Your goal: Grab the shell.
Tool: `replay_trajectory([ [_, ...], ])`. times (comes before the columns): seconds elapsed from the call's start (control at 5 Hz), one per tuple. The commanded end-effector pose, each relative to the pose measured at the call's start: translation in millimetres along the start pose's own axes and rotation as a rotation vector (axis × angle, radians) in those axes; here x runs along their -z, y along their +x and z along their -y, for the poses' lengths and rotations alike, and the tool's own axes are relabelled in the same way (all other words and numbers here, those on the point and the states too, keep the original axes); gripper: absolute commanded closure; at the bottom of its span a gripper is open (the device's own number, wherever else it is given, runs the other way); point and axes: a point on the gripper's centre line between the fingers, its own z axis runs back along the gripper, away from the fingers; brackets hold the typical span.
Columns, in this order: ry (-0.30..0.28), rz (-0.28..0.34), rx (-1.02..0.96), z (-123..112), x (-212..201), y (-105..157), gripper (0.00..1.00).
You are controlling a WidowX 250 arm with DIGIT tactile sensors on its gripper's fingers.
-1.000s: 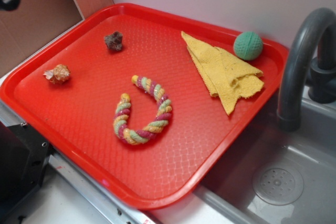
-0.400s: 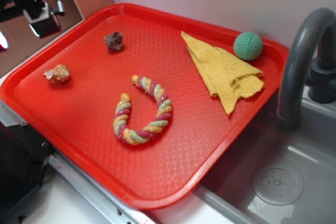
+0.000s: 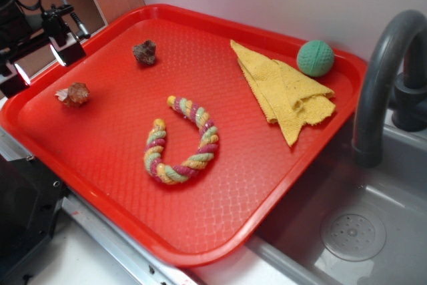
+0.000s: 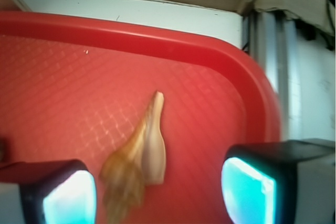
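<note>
Gripper (image 4: 157,192) open wide, jaws spread, nothing held; it hangs above the left end of the red tray (image 3: 220,231). Shell (image 3: 74,94) lies on the tray floor near the left rim; in the wrist view the shell (image 4: 139,156) sits between the two fingertips, untouched. Dark rock lump (image 3: 144,52) lies apart, toward the back. Rope toy (image 3: 180,141) at tray centre.

Even bright light; wrist view blurred, shell (image 4: 137,163) smeared, soft.
</note>
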Motion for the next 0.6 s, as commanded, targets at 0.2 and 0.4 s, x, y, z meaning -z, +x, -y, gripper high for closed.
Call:
replay_trajectory([
  [0.2,-0.116,-0.154,0.081,13.2,35.3,-2.2,0.00],
  [0.4,-0.129,-0.185,0.095,15.3,37.1,-11.9,0.00],
])
